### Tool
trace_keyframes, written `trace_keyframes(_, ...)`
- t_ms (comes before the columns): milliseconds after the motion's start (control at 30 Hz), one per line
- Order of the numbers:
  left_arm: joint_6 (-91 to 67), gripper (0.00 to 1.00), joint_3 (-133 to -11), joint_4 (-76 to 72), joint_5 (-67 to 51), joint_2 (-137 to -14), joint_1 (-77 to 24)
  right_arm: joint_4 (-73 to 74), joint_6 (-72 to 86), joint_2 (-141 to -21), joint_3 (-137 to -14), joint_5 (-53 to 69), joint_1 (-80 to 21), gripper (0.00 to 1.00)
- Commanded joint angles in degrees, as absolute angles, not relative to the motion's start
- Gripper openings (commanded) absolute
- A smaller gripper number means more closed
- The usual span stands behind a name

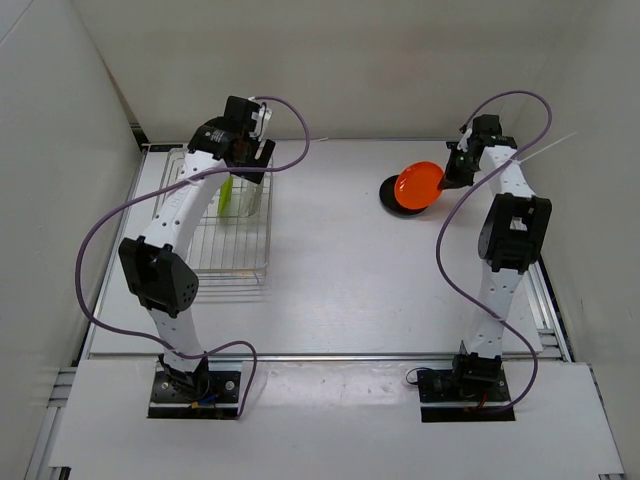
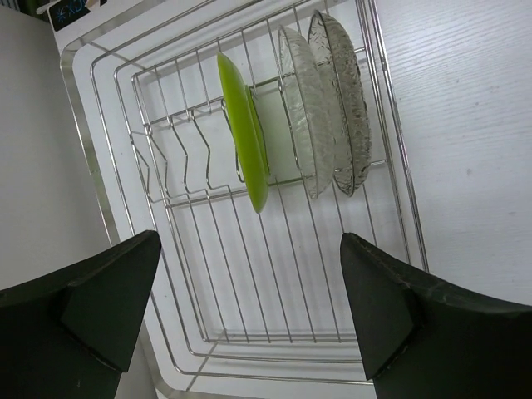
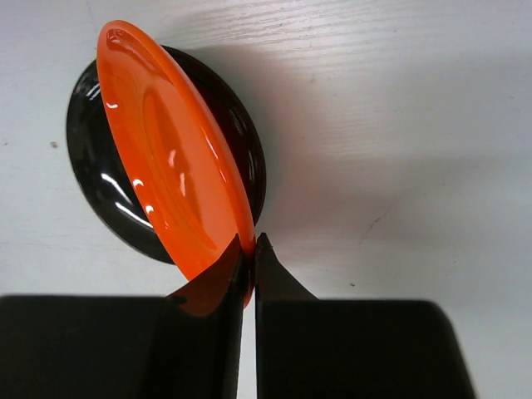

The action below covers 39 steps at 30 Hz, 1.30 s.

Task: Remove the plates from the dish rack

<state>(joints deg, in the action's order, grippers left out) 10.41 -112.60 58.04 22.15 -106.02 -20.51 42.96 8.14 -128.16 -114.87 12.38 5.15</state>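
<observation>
Left pincer (image 2: 249,245): jaws spread wide and holding nothing, hanging above the dish rack (image 2: 391,166) and facing the plates in it.
Right pincer (image 3: 252,249): closed tight on the rim of the orange plate (image 3: 170,141), well apart from the rack, off to its right.
Orange plate: tilted on edge, its low side over the black plate (image 3: 87,158), which lies flat on the bench (image 3: 399,125).
In the rack: a green plate (image 2: 245,125), a clear plate (image 2: 301,116) and what looks like a second clear plate (image 2: 345,100), all upright in the wire slots. The two clear ones are nearly touching.
Handling: probably stiff, light and glossy, so slick between the jaws. The clear ones look brittle, and their edges are hard to make out.
Where to hold: the top rim standing above the wire, one jaw on each face, lifting straight up. The green plate has the most room beside it.
Writing: none on the plates or rack. A dark label (image 2: 71,12) past the rack's corner is too small to read.
</observation>
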Motion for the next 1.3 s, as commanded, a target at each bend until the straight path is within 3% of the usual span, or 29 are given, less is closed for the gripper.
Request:
trace_keyframes(0,9.4,1.00,-115.8,59.5,16.6,-104.2,-19.9,42.2,7.0,-130.0,-118.3,12.3,5.2,0.04)
trace_keyframes(167,9.4,1.00,-115.0,58.4,16.1,-102.7,-19.9,43.6,7.0,-131.0,-119.0,12.9,5.2,0.08)
trace_keyframes(300,8.9,1.00,-115.0,59.0,15.6,-102.7,-19.3,43.6,7.0,-131.0,-119.0,13.4,5.2,0.20)
trace_keyframes(600,8.9,1.00,-113.3,58.4,16.1,-101.0,-18.8,44.1,6.5,-131.0,-119.0,13.4,4.7,0.24)
trace_keyframes(733,7.7,1.00,-112.4,58.4,14.3,-101.0,-17.6,44.1,6.5,-130.2,-117.6,13.4,4.7,0.31)
trace_keyframes(933,2.9,1.00,-109.9,56.5,5.6,-101.0,-11.8,49.0,2.9,-123.0,-117.6,14.9,4.1,0.59)
trace_keyframes(967,2.4,1.00,-109.9,56.5,1.9,-101.8,-10.8,49.8,1.8,-121.7,-117.6,15.4,3.5,0.76)
trace_keyframes(1067,0.9,1.00,-111.0,56.0,-4.0,-104.1,-6.5,51.0,-2.1,-114.6,-112.4,14.9,1.5,0.98)
trace_keyframes(1267,1.5,0.98,-111.0,52.1,-5.3,-107.6,-4.7,48.7,-2.8,-100.7,-100.1,18.2,-0.5,0.90)
